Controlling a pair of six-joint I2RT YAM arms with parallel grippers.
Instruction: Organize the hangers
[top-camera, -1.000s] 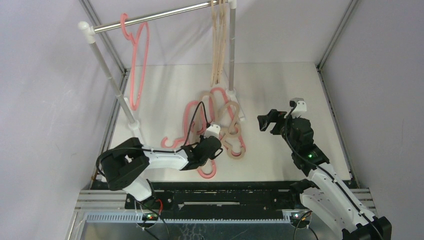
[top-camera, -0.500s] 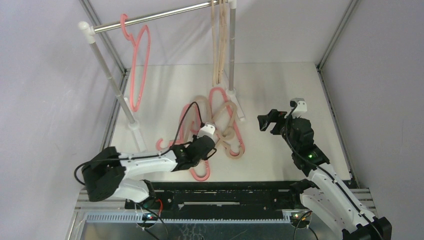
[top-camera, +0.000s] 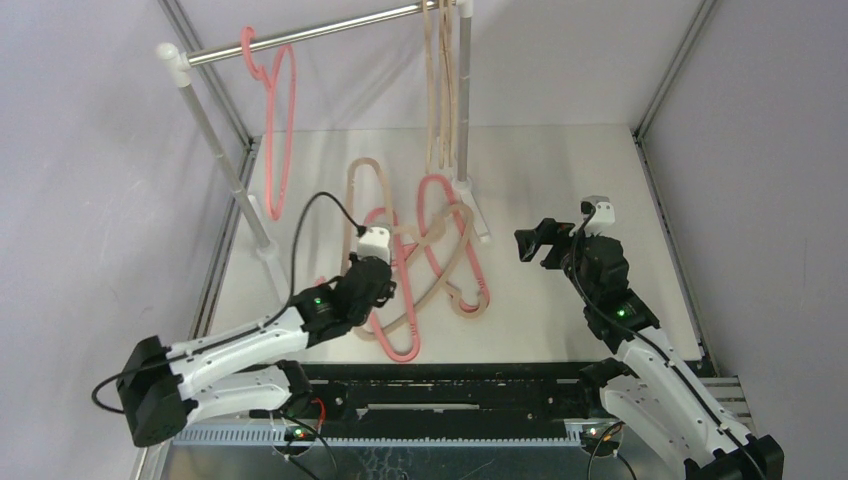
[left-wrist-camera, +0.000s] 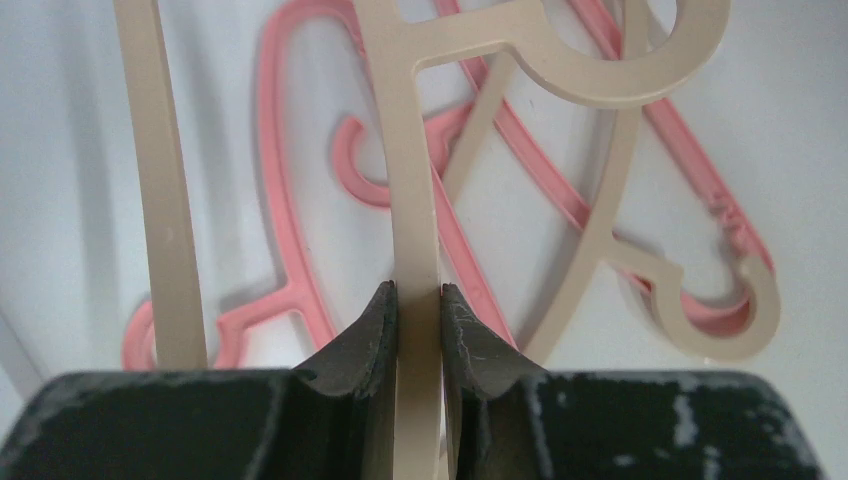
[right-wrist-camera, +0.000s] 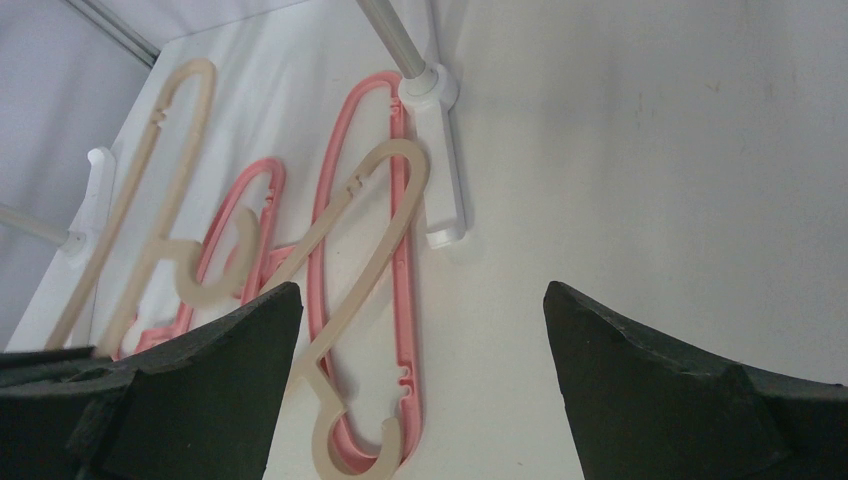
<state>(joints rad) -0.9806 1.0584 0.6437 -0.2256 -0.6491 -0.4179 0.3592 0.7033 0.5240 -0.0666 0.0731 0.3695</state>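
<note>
Here, left tool (left-wrist-camera: 418, 290) pinching beige hanger (left-wrist-camera: 402, 150) (pink hangers (left-wrist-camera: 268, 180) beneath), right tool (right-wrist-camera: 415, 298) — spread

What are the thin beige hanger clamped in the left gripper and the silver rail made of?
The beige hanger looks like moulded plastic: matte, uniform colour, flat strip. The silver rail is probably metal tube: bright, reflective streaks.

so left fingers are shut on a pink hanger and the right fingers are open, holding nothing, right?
Not pink. The left fingers are shut on a beige hanger; the left wrist view shows its tan bar pinched between them. The right fingers are open, holding nothing.
</note>
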